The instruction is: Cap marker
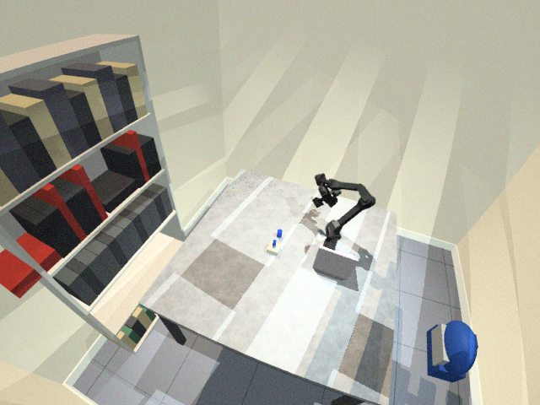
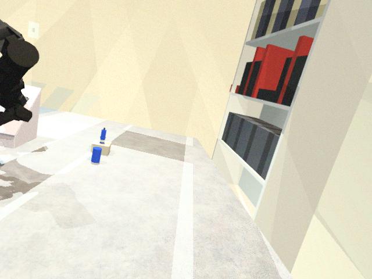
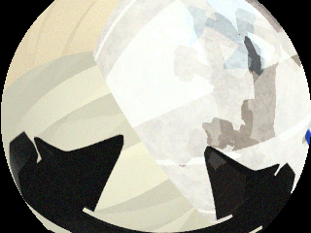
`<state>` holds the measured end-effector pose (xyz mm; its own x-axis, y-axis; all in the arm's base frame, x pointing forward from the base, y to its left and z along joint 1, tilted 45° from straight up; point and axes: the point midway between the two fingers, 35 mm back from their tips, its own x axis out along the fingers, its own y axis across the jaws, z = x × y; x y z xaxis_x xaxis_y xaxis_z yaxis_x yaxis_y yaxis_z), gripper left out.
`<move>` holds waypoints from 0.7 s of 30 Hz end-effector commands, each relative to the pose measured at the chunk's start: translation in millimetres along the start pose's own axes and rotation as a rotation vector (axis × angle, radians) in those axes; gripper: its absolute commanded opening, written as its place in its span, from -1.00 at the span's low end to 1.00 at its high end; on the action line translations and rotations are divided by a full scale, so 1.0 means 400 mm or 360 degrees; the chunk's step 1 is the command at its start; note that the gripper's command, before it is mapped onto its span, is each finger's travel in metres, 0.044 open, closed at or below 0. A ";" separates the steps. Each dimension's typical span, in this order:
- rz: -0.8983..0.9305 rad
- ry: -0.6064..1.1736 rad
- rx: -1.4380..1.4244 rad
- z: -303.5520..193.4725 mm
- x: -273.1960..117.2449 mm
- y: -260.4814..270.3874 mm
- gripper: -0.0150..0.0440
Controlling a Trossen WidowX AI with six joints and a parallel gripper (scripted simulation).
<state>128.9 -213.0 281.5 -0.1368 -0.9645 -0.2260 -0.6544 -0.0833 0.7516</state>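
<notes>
Gripper (image 1: 317,201): fingers spread wide, nothing between them; poised high above the table, well apart from the work items. In the wrist view both dark fingertips frame bare table surface, its edge and the wall beyond.

Cap (image 2: 96,154): blue cylinder, upright and loose on the table (image 2: 150,210), just beside the holder block, on its near side in the exterior view. Untouched.

Marker (image 2: 103,134): blue, upright in the holder block (image 2: 100,147), dark tip exposed. Uncapped.

Holder block: small tan cube, standing on a pale stripe of the table.

Surroundings: grey base box (image 1: 335,263) under the arm; bookshelf (image 1: 78,174) beyond the table edge, well apart from the work.

Risks, judged:
- Cap is light and free-standing; a descending finger that meets its rim off-centre would likely tip it or send it rolling.
- Cap stands close to the block; widely spread fingers coming down around it could strike the block or marker and shift them.
- A tilted grasp would carry the cap skewed, so it would catch on the marker tip rather than seat.
- Pressing off-axis might lean the marker or slide the block instead of clicking the cap home.
</notes>
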 end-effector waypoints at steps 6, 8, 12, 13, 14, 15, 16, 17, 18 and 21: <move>-0.0267 0.0158 -0.0881 -0.073 -0.039 -0.168 0.37; -0.0361 0.0247 -0.1308 -0.090 -0.068 -0.245 0.37; -0.0505 0.0477 -0.2154 -0.102 -0.144 -0.397 0.37; -0.0529 0.0540 -0.2365 -0.099 -0.165 -0.433 0.37; -0.0544 0.0591 -0.2527 -0.095 -0.182 -0.461 0.37; -0.0557 0.0643 -0.2687 -0.090 -0.199 -0.487 0.37; -0.0567 0.0696 -0.2847 -0.084 -0.217 -0.514 0.37; -0.0575 0.0751 -0.3006 -0.077 -0.234 -0.539 0.37; -0.0580 0.0807 -0.3167 -0.069 -0.253 -0.564 0.37; -0.0579 0.0989 -0.3654 -0.035 -0.309 -0.636 0.37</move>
<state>303.1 -116.4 167.2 0.1853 -0.8046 -0.5641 0.9023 -0.0880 0.4220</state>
